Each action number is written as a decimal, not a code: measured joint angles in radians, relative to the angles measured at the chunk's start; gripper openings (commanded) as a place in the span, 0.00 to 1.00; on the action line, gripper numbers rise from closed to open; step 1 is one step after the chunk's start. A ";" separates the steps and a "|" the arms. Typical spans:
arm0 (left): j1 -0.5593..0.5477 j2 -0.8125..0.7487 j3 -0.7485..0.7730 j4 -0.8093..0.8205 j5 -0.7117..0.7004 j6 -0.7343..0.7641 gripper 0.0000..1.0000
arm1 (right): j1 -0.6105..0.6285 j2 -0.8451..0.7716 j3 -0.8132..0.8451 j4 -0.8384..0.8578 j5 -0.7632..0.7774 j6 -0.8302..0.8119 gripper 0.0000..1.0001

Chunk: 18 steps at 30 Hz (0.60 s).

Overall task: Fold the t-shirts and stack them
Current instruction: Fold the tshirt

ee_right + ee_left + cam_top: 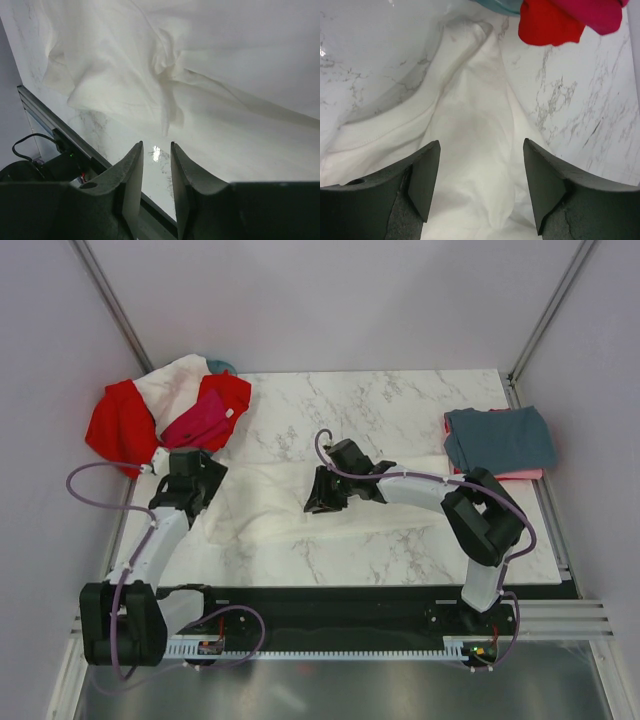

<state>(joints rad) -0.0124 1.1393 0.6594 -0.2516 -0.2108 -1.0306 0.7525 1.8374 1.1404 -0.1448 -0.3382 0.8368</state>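
A white t-shirt (262, 508) lies rumpled and stretched across the middle of the marble table. My left gripper (195, 477) hovers over its left end, jaws wide open above the white cloth (470, 115) with nothing between them. My right gripper (320, 502) is over the shirt's middle, pointing toward the left. Its jaws (157, 146) stand a narrow gap apart, with only bare marble showing between them and the white fabric (200, 50) lying beyond the tips. A slate grey-blue t-shirt (500, 438) lies folded on a coral pink one (505, 475) at the right.
A heap of red (120, 425), white (175, 380) and magenta (198, 420) shirts sits at the back left, over a teal basket (222, 367). The red cloth (547, 22) hangs just ahead of my left gripper. A black rail (330, 595) runs along the near edge.
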 measured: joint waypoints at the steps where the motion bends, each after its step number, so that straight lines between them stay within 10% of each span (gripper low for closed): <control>1: 0.000 -0.026 0.001 -0.021 0.020 0.010 0.74 | 0.000 0.000 0.000 -0.002 0.002 -0.006 0.34; 14: 0.000 -0.208 -0.064 -0.143 0.194 0.151 0.33 | -0.003 -0.143 0.005 -0.191 0.318 -0.208 0.25; 18: 0.000 -0.201 -0.071 -0.113 0.194 0.158 0.06 | -0.018 -0.227 -0.023 -0.219 0.417 -0.235 0.16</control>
<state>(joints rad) -0.0124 0.9379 0.5884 -0.3641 -0.0166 -0.8726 0.7345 1.6104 1.1175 -0.3634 0.0792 0.6018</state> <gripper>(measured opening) 0.178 0.206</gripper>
